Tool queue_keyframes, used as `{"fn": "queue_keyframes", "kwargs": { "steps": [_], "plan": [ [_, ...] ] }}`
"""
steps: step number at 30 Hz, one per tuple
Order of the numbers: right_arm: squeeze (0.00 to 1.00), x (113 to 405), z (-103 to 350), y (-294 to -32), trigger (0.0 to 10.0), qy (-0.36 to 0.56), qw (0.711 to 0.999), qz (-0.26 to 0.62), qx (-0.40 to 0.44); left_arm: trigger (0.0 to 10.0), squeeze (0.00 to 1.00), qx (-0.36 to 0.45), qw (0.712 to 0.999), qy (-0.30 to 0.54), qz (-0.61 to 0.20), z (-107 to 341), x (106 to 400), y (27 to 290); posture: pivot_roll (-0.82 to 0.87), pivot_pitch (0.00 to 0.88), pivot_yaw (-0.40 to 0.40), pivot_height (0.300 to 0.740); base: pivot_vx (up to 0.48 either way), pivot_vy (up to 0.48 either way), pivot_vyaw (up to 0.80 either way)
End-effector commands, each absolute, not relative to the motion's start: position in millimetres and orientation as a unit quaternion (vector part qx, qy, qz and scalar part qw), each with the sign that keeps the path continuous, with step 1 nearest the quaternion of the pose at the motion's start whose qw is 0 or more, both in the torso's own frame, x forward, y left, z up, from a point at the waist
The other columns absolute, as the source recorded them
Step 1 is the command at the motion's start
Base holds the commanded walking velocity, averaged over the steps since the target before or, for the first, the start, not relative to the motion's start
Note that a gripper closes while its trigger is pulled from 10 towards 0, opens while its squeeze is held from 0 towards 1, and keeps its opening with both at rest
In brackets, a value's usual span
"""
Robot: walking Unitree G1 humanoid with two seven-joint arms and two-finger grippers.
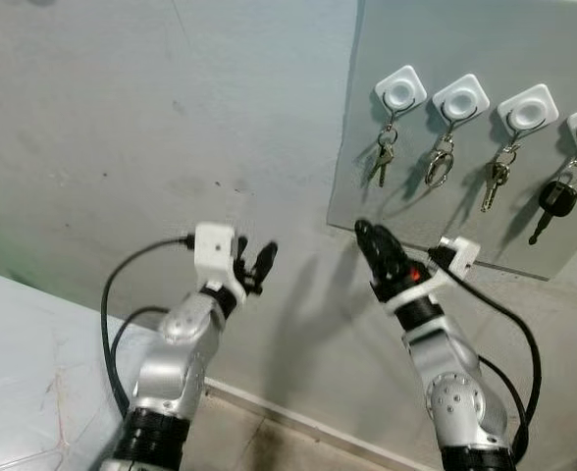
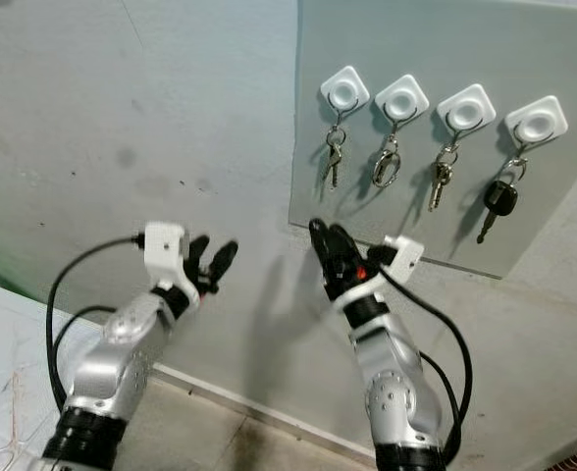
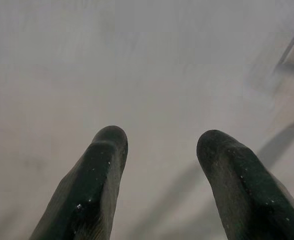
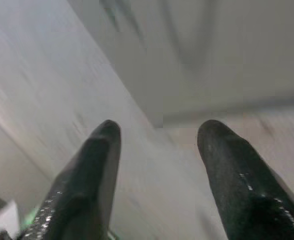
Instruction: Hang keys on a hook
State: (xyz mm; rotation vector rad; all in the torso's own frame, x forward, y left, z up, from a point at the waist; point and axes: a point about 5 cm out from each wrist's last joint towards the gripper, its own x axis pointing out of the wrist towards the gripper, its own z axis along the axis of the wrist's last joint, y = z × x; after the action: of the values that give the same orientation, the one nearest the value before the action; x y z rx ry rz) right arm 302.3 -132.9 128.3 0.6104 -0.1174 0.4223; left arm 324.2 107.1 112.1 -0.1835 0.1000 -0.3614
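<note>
Keys: four sets (image 1: pixel 385 157) hung from white hooks (image 1: pixel 400 91) on grey board (image 1: pixel 465 39), at 1 o'clock | right gripper (image 1: pixel 371 238): parted, empty, just below board's corner | left gripper (image 1: pixel 254 263): parted, empty, facing bare wall (image 1: pixel 122 118) | hanging looked done.

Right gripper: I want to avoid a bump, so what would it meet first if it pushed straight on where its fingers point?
Probably the lower-left corner of the grey wall-mounted board; the right gripper, fingers apart and empty, aims at that edge. Depth is unclear, so it might reach the bare wall beside it instead.
</note>
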Motion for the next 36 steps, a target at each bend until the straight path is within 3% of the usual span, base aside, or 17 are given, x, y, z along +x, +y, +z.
{"fn": "queue_keyframes", "kwargs": {
  "steps": [1,14,27,36],
  "plan": [
    [1.00,299,115,-131,10.0,-0.037,0.936,0.207,0.281,10.0,0.00,-0.091,0.981,0.059,-0.162,101,322,113,0.14,0.000,0.025,0.740,0.000,0.000,0.00],
    [1.00,259,4,-147,10.0,0.144,0.963,0.148,0.172,10.0,0.00,-0.053,0.971,0.187,-0.140,9,286,128,0.14,0.000,0.037,0.740,0.000,0.000,0.00],
    [1.00,215,-54,-174,10.0,0.288,0.950,0.064,0.100,10.0,0.00,-0.003,0.932,0.335,-0.139,-53,231,135,0.14,0.000,0.045,0.740,0.000,0.000,0.00],
    [1.00,186,-74,-181,10.0,0.358,0.931,0.038,0.065,10.0,0.00,-0.002,0.920,0.372,-0.123,-65,216,135,0.13,0.000,0.046,0.740,0.000,0.000,0.00]
  ]
}}
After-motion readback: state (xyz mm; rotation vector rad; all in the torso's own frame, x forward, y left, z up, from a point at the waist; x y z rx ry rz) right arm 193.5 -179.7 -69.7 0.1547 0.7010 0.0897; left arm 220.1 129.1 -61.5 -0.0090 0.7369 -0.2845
